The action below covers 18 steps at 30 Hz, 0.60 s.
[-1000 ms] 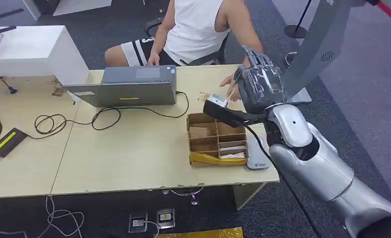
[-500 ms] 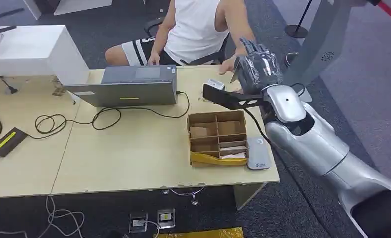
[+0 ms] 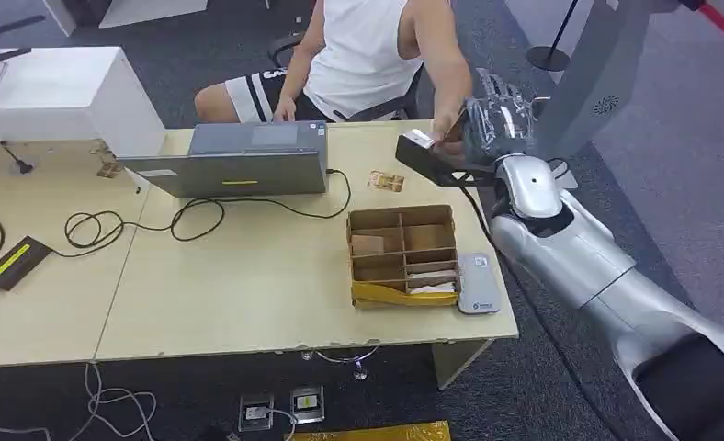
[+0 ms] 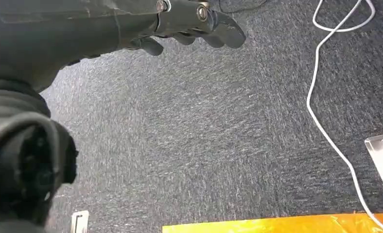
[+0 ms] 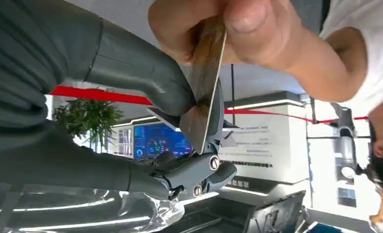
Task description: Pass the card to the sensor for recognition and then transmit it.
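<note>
My right hand [image 3: 493,115] is raised past the table's far right corner, in front of a seated person [image 3: 367,46]. In the right wrist view its thumb [image 5: 131,68] and fingers pinch a brownish card [image 5: 201,104] by one end, while the person's hand [image 5: 238,29] grips the card's other end. The grey sensor pad [image 3: 479,285] lies flat on the table, right of a cardboard divider box [image 3: 350,248], well below and nearer than my right hand. My left hand [image 4: 194,24] hangs over dark carpet with its fingers stretched out and nothing in them.
A second card [image 3: 386,181] lies on the table [image 3: 248,276] beyond the box. A laptop [image 3: 239,161] stands at the back, with black cables [image 3: 193,216] trailing left to a black device [image 3: 11,262]. A white box [image 3: 55,92] sits at the far left.
My right hand has come down slightly from above the box and moved away toward the person. The person's hand has come up to meet it and now grips the card.
</note>
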### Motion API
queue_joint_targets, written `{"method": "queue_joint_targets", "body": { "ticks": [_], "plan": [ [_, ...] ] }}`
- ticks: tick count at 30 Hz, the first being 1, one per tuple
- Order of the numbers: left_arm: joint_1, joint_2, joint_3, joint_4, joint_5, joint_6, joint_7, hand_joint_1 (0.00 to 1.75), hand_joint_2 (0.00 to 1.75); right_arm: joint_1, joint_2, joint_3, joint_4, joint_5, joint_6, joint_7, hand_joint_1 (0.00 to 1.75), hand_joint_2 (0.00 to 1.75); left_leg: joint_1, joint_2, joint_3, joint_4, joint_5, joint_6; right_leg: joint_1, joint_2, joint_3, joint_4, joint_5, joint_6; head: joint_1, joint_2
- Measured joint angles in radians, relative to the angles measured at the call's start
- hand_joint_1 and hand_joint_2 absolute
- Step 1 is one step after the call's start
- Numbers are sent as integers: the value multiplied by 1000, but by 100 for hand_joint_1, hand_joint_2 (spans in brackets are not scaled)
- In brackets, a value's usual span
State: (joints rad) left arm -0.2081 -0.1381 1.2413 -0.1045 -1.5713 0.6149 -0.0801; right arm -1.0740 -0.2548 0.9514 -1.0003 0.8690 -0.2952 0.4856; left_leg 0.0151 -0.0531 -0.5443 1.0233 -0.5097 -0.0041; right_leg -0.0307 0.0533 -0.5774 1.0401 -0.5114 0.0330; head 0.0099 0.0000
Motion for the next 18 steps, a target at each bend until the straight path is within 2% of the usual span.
{"method": "queue_joint_targets", "body": {
  "ticks": [1, 2, 3, 10, 12, 18],
  "plan": [
    [0, 0, 0, 0, 0, 0, 0, 0, 0, 0, 0, 0, 16, 0, -1, 0, 166, 175, 0, 0, 0, 0, 0, 0, 0, 0, 0, 0, 0, 0, 0, 0],
    [0, 0, 0, 0, 0, 0, 0, 0, 0, 0, 0, 0, 25, 0, -2, -1, 45, 175, 0, 0, 0, 0, 0, 0, 0, 0, 0, 0, 0, 0, 0, 0],
    [0, 0, 0, 0, 0, 0, 0, 0, 0, 0, 0, 0, 36, 0, -2, -1, 24, 175, 0, 0, 0, 0, 0, 0, 0, 0, 0, 0, 0, 0, 0, 0],
    [0, 0, -6, 0, 0, 0, 8, 0, 0, 0, 0, 0, 95, -7, -8, -1, 24, 175, 0, 0, 0, 0, 0, 0, 0, 0, 0, 0, 0, 0, 0, 0],
    [0, 1, -7, 0, 0, 0, 8, 0, 0, 0, 0, 0, 107, -9, -10, -1, 0, 175, 0, 0, 0, 0, 0, 0, 0, 0, 0, 0, 0, 0, 0, 0],
    [0, 3, -7, 0, 0, 0, 8, 0, 0, 0, 0, 0, 131, -8, -20, 0, 0, 175, 0, 0, 0, 0, 0, 0, 0, 0, 0, 0, 0, 0, 0, 0]
  ]
}}
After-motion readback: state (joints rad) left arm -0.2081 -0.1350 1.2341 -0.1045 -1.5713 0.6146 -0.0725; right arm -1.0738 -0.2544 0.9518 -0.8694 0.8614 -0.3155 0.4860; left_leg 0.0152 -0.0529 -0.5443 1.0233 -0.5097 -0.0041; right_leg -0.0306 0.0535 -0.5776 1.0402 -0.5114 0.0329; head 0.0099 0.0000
